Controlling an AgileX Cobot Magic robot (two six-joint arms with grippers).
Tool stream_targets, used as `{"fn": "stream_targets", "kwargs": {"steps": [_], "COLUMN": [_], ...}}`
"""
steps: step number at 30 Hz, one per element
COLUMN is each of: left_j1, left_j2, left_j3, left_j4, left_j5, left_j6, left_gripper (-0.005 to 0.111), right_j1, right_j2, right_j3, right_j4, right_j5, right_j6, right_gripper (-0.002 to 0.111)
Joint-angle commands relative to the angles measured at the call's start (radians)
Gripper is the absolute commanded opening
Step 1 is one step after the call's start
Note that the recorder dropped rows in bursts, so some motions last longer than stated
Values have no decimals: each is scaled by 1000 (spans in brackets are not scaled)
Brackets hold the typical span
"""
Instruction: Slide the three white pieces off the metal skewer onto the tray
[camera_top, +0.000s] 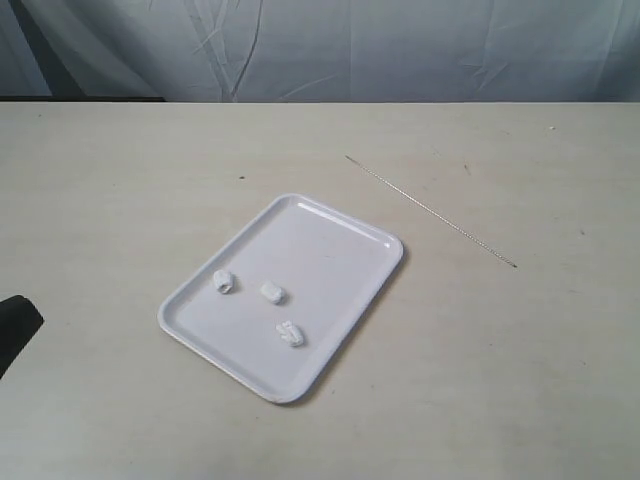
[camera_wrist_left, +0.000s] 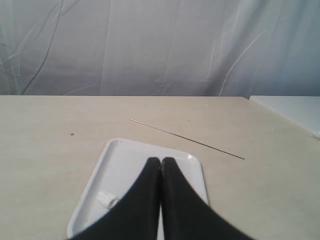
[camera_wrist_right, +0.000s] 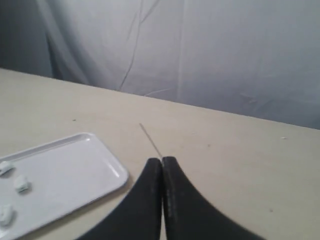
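Note:
The white tray (camera_top: 320, 250) lies mid-table with the three white pieces (camera_top: 224, 282), (camera_top: 272, 292), (camera_top: 290, 334) resting loose on it. The bare metal skewer (camera_top: 430, 210) lies flat on the table to the tray's right, apart from it. In the left wrist view my left gripper (camera_wrist_left: 161, 160) is shut and empty above the tray (camera_wrist_left: 130, 160), with one piece (camera_wrist_left: 106, 199) beside it and the skewer (camera_wrist_left: 187, 139) beyond. My right gripper (camera_wrist_right: 162, 159) is shut and empty, back from the skewer (camera_wrist_right: 150, 137); the tray (camera_wrist_right: 65, 165) and pieces (camera_wrist_right: 21, 184) show to one side.
A dark part of the left arm (camera_top: 15, 325) shows at the left edge of the exterior view. The beige table (camera_top: 520, 380) ends at a pale cloth backdrop (camera_top: 400, 50). A white sheet-like edge (camera_wrist_left: 295, 107) lies at the table's far side in the left wrist view.

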Motion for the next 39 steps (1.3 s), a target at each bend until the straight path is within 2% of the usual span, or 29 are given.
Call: {"fn": "stream_targets", "kwargs": {"steps": [1,7,12,16,18,24,27,30,39], "left_j1": [-1,-1,-1,2,10,20,36,58,100], "left_j2": [-4,-15,-44,-51,-51,-51,-51,-51,-51], "left_j3": [5,5,5,5,5,5,5,5,5], "left_j4": [-8,-8,-26,-387,-629,-1386,-1696,-1804,-1909], "left_j5": [-30,76,167,317,373,434,500,598,708], "left_j6": [-1,33,252,464,694,1648,1928,2065,2076], "left_gripper": [0,0,0,0,0,0,0,0,0], "right_j1": [-144,-200,-200,-200,-200,-216,-247,-280,-285], "right_j2": [-128,-163,-165,-196,-196,-196,-196,-196,-196], "right_j3": [4,4,30,89,119,129,129,129,129], "right_j4": [8,3,9,4,-13,-226,-283,-283,-290], "right_j5": [103,188,232,233,218,200,194,194,190], "right_j6": [-6,-6,-6,18,31,196,245,245,286], "right_gripper": [0,0,0,0,0,0,0,0,0]}}
